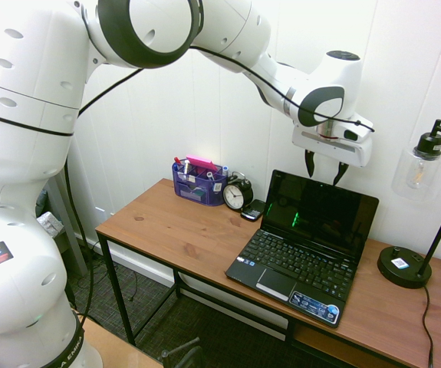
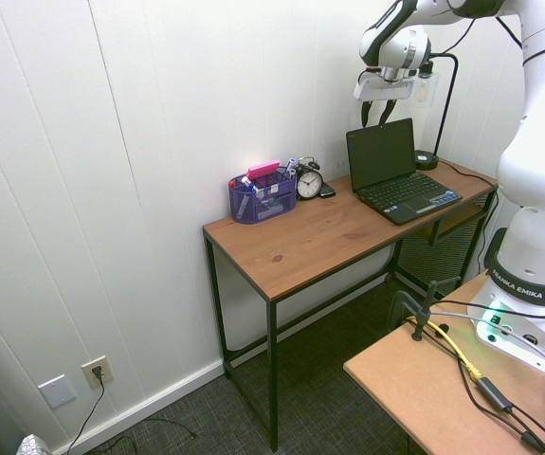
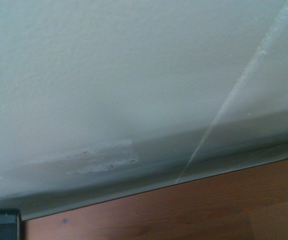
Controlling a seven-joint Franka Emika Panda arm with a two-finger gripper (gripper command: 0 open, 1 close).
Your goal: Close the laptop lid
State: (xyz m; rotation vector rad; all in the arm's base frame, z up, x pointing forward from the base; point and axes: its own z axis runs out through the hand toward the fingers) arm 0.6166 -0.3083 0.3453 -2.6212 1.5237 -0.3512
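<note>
The small black laptop stands open on the right half of the wooden desk [image 1: 174, 230]. Its lid [image 1: 321, 211] [image 2: 381, 152] is upright and leans slightly back toward the wall, with the dark screen facing the room. The keyboard base [image 1: 301, 264] lies flat in front of it. My gripper [image 1: 324, 170] [image 2: 376, 114] hangs fingers-down just above the lid's top edge, near its middle. It is open, with nothing between the fingers. The wrist view shows only white wall, a strip of desk wood and a corner of the black phone, and no laptop.
A purple organizer [image 1: 199, 184] with pens, a black alarm clock [image 1: 237, 194] and a black phone [image 1: 253, 209] [image 3: 1, 224] sit along the wall to the left of the laptop. A black lamp [image 1: 416, 172] with a round base stands at the desk's right end.
</note>
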